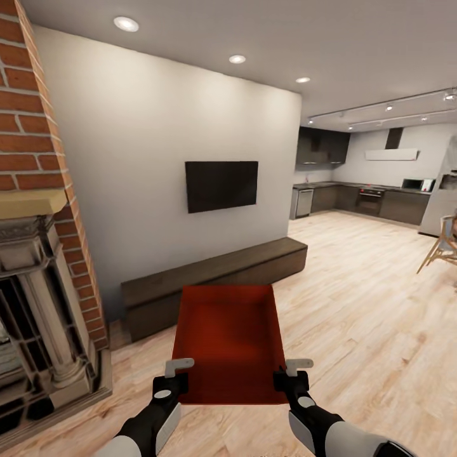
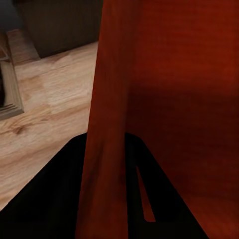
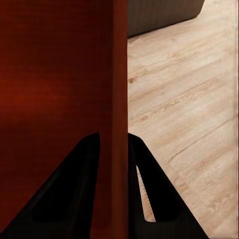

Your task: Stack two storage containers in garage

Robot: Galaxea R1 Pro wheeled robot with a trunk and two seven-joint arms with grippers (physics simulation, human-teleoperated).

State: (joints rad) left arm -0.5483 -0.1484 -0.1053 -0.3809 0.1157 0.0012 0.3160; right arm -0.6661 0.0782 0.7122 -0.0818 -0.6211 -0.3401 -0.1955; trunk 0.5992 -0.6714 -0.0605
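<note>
The robot is carrying an orange-red rectangular lidless storage container (image 1: 230, 343) in front of its trunk, held level above the light wood-plank floor (image 1: 368, 298) of the living room, with the long dark low bench (image 1: 216, 279) and the black wall-mounted TV (image 1: 221, 185) ahead and the red-brick fireplace (image 1: 38, 190) at its left. The left gripper (image 1: 170, 381) is pinching the container's left side wall near the close corner, and the right gripper (image 1: 291, 379) is pinching the right side wall likewise; in each wrist view the jaws are straddling the thin wall (image 2: 107, 149), one finger (image 3: 74, 189) inside and one outside, narrowed onto it. The step in hand is judged to be transport toward the garage. To do it well, both arms should be keeping the same height and spacing, so the thin walls are neither bent nor pulled free, and the base should be turning gently, steering wide of the bench and the fireplace.
</note>
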